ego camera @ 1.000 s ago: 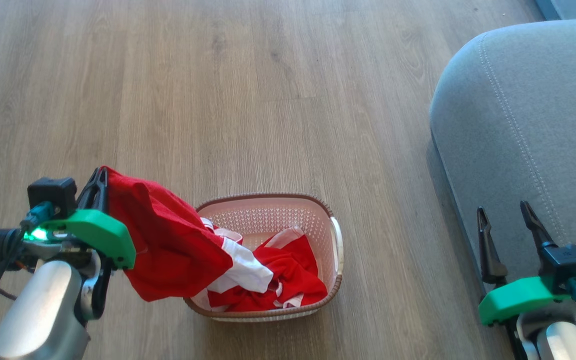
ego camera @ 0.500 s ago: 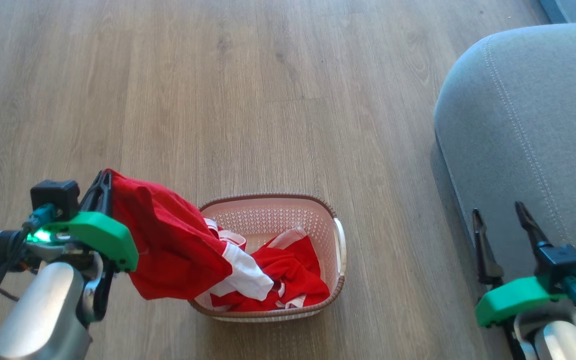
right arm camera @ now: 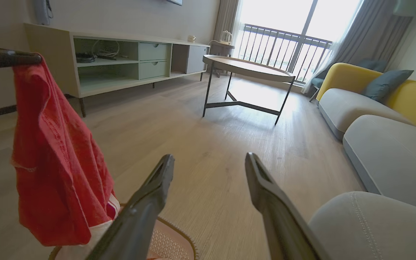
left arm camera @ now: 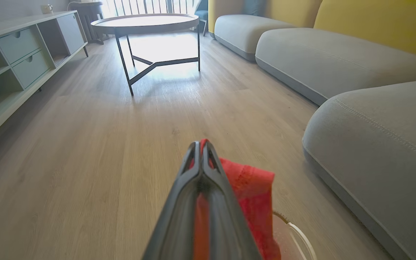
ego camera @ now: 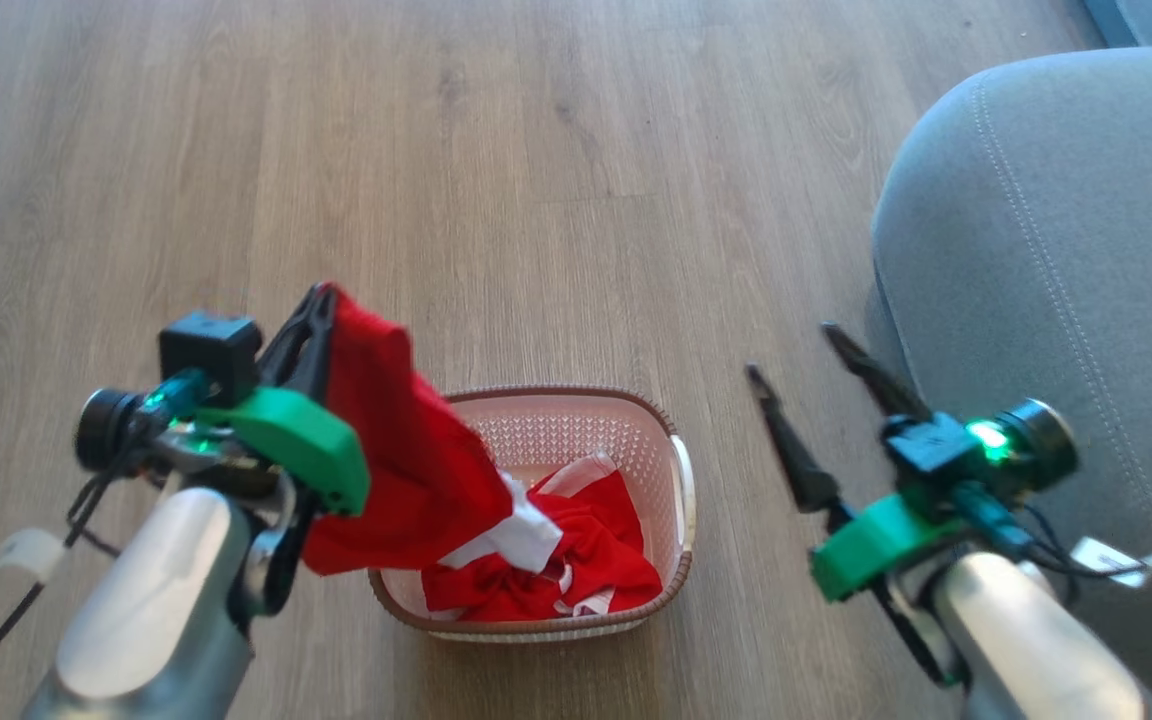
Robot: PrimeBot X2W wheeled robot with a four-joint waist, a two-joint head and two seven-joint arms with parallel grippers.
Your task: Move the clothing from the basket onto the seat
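Left gripper (ego camera: 321,303) stands at the near left above the floor (ego camera: 536,150), its jaws pinched tight on one corner of the red clothing (ego camera: 406,470). That piece hangs from the tips, and its lower, white-edged end drapes over the left rim of the basket (ego camera: 556,395) onto the heap inside. Risk one: the hold is on a thin fold only, so a quick swing may pull the cloth free and drop it on the floor. Risk two: the trailing end appears to lie among the other clothing, so too low a lift may drag a second piece out or tip the light basket. Right gripper (ego camera: 789,352), just right of the basket, has its jaws spread wide and carries nothing. It sits between the basket and the seat (ego camera: 1056,250), in the likely path of the carry, and the hanging cloth could snag on it. The visible part of the seat, at the right, bears no clothing yet.
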